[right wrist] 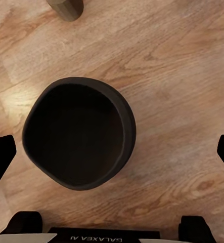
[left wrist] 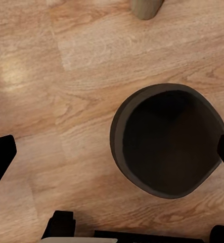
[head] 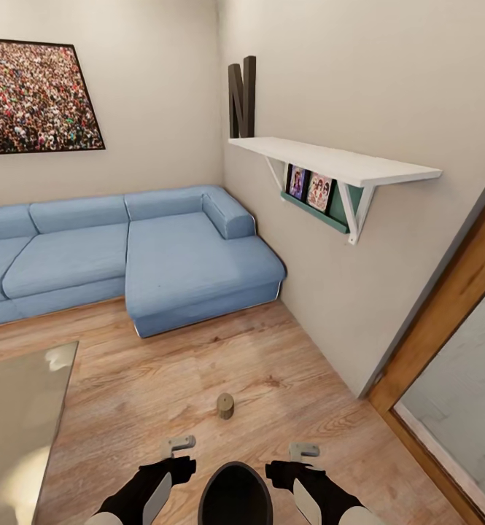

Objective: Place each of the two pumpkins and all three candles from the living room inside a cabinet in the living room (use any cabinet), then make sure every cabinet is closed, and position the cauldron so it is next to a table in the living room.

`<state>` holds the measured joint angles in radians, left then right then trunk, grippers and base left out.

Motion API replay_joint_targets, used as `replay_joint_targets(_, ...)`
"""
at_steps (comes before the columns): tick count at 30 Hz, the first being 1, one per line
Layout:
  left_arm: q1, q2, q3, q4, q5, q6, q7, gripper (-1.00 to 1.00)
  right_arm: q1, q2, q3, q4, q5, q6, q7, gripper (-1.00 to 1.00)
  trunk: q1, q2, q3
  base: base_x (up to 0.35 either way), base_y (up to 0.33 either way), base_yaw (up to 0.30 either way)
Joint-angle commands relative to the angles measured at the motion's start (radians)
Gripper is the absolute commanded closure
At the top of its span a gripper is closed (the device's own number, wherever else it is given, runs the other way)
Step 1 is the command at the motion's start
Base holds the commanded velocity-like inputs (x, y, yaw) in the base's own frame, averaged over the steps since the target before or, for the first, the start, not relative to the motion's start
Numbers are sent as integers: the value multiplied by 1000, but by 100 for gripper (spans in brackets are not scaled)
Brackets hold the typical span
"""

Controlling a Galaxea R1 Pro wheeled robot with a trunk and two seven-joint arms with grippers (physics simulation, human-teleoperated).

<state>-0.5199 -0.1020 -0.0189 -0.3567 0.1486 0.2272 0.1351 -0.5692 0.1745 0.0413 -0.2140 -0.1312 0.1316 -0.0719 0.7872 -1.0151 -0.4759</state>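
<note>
Cauldron (head: pixel 235 496) found on the wood floor (head: pixel 271 364), directly ahead of the robot and between the two arms, mouth up and empty. Left gripper (left wrist: pixel 112 152) and right gripper (right wrist: pixel 112 152) both spread wide, holding nothing, hovering over the pot's rim. One candle (head: pixel 225 405) noted standing upright on the floor just beyond the cauldron; seen also at the edge of the left wrist view (left wrist: pixel 147 7) and the right wrist view (right wrist: pixel 65 7). Glass coffee table (head: pixel 16 430) located to the left, near but apart from the pot.

Risks judged: smooth rounded rim likely to slip from a one-sided pinch; pot tipping if lifted off-centre; candle knocked over by a forward reach or base move; glass top struck during a swing left.

Writing: "GALAXEA AI" read inverted on the right wrist housing (right wrist: pixel 94 237). Nothing else legible.
</note>
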Motion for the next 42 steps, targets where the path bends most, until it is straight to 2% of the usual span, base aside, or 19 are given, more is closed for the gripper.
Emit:
replay_joint_targets(1, 0, 0, -2, -2, 10, 5, 6, -100, 0, 0, 5, -2, -10, 5, -5, -100, 4, -8, -4, 0, 0, 0)
replay_joint_targets(21, 0, -1, -3, 0, 6, 2, 5, -100, 0, 0, 5, -2, -8, -20, 3, -100, 81, -148, -67, 0, 0, 0)
replay_joint_targets(42, 1, -1, -3, 0, 5, 1, 5, -100, 0, 0, 5, -2, -9, -20, 3, -100, 81, -148, -67, 0, 49, 0)
